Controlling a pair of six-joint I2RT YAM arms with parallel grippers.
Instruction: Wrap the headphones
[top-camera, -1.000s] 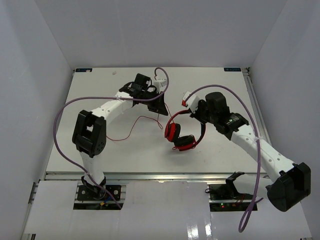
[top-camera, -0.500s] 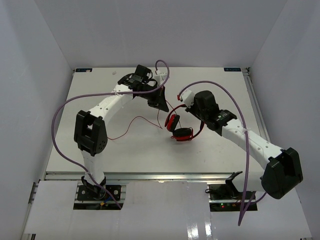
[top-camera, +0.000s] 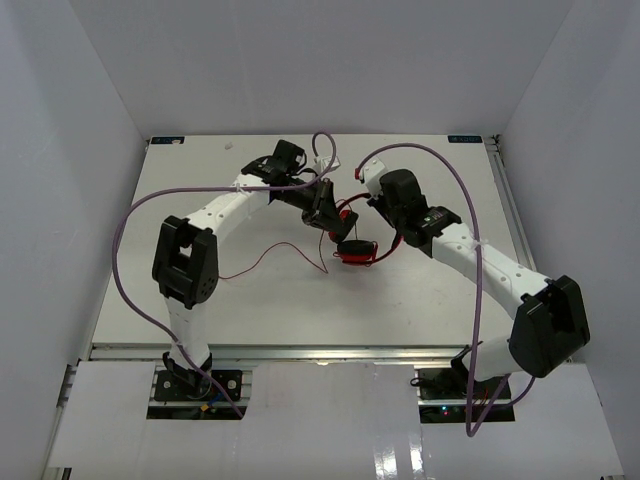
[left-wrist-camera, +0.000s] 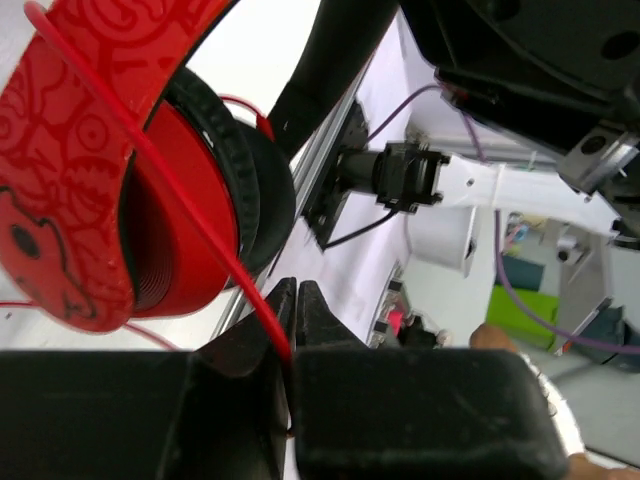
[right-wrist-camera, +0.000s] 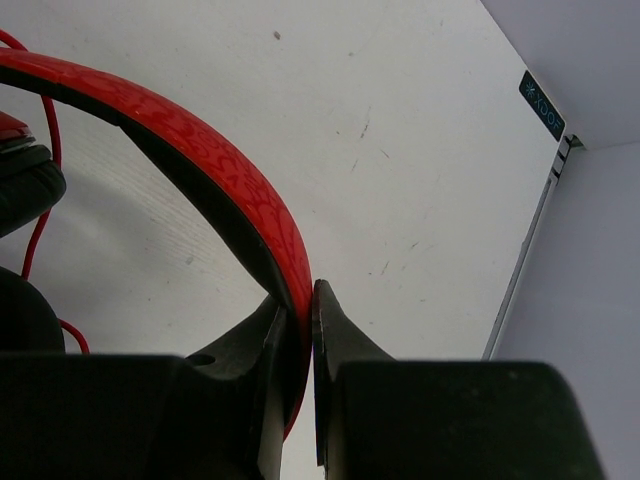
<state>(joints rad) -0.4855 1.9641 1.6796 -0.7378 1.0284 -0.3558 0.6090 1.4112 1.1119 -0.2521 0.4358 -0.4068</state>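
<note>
While the headphones hang just above the table, a shade toward 12 o'clock from its middle, both arms are crowded in on them. The left claw comes in from their 10 o'clock side, and its wrist camera shows its jaws all but closed, with the thin red cord running straight down into the slit between the tips, so it has the cord pinched. The right claw reaches in from about 2 o'clock and is clamped tight on the headband, the red band wedged between its two fingers. So one arm is the anchor and the other is the winder! In the left wrist view one strand lies across the patterned red outside of the band, close by an ear cup, and that reads like an early turn going on. From above, though, a long loose length of cord trails across the table toward 8 o'clock, well clear of the cups. I cannot tell whether any full loops are already on. My call is that the wrap has barely begun, with most of the cord yet to be wound round and its free end to be tidied in.
</note>
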